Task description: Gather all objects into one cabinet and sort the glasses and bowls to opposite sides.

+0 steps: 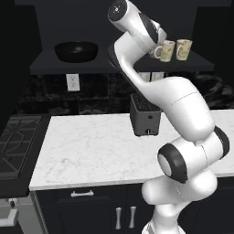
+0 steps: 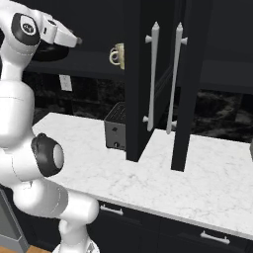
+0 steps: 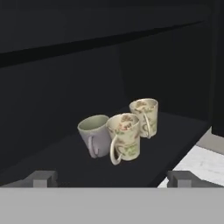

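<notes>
The pincer [image 3: 112, 178] is standing wide open and holding nothing, facing three mugs [image 3: 124, 135] clustered on the cabinet shelf [image 1: 45, 67]; the black bowl [image 1: 76, 51] is sitting at the shelf's far left.

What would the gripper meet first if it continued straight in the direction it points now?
Probably the middle mug of three on the cabinet shelf. The open gripper points at it, though depth is uncertain.

cream mottled mugs [image 3: 127, 133] — glossy black bowl [image 1: 77, 50] — dark cabinet [image 1: 59, 67]
</notes>
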